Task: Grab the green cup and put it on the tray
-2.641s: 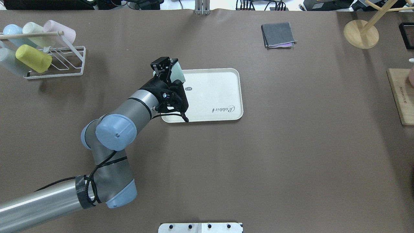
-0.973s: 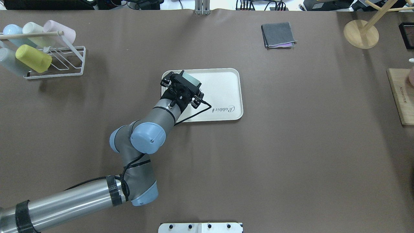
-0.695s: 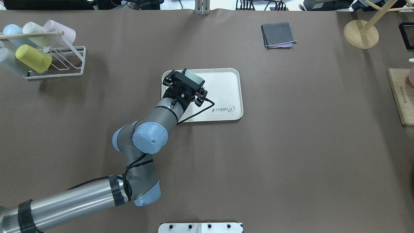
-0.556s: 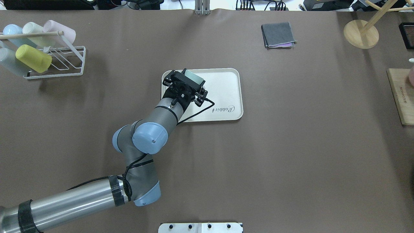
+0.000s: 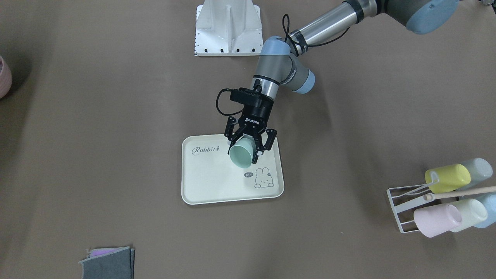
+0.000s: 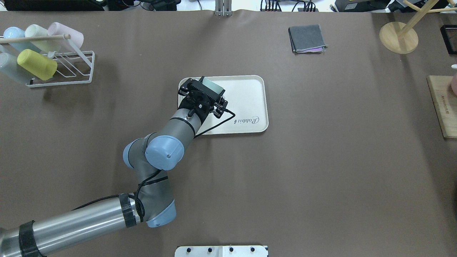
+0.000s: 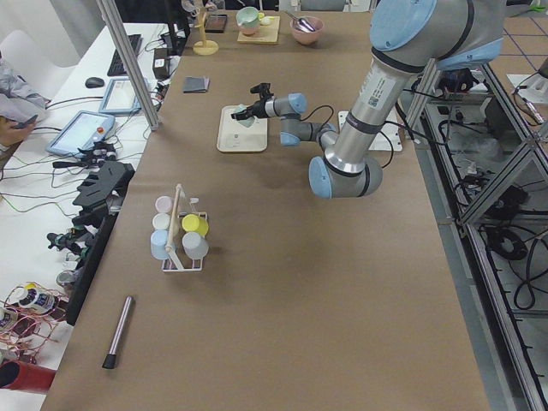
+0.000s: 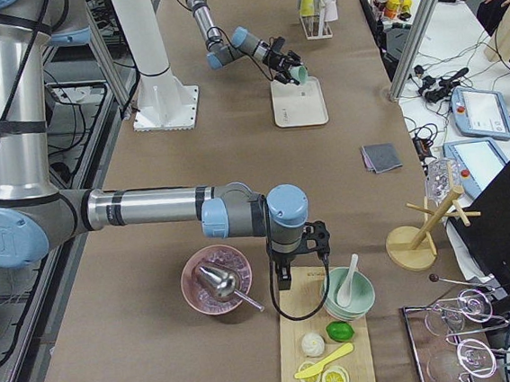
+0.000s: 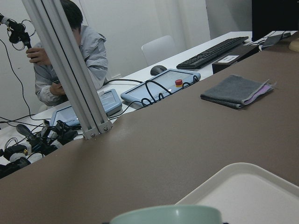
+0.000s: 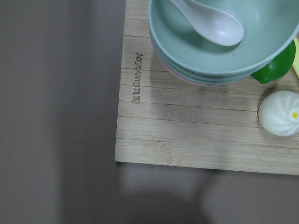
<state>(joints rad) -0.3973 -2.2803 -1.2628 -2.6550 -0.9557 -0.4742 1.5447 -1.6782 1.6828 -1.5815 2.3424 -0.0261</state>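
Step in hand: the placing stage is under way. The pick-up is done and the release is not yet made.
Left gripper: the left gripper (image 5: pixel 245 150) is clasping the cup by its sides, one black finger on each flank, and reaching forward and down over the tray from the robot's side.
Green cup: the small sage-green handleless plastic cup (image 5: pixel 240 155) is hanging in that grasp, tilted well off upright, with its mouth facing away from the robot. It is sitting over the half of the tray nearer the robot, between the grey script and the bunny drawing. Whether any edge is touching the tray I cannot tell.
Tray: the cream rectangular plastic tray with rounded corners (image 5: pixel 211 180) is lying flat on the brown table, with nothing else on it.
Right gripper: the right gripper (image 8: pixel 318 244) is hovering well apart, above a wooden board (image 10: pixel 187 135) carrying stacked bowls. Its fingers are parted wide.
Next move: judging by the tilt, the wrist is needing to swing the cup upright, lower it until the base is resting on the tray, then let go and lift clear.
Risk: letting go while tilted is likely to send the cup rolling toward the rim.
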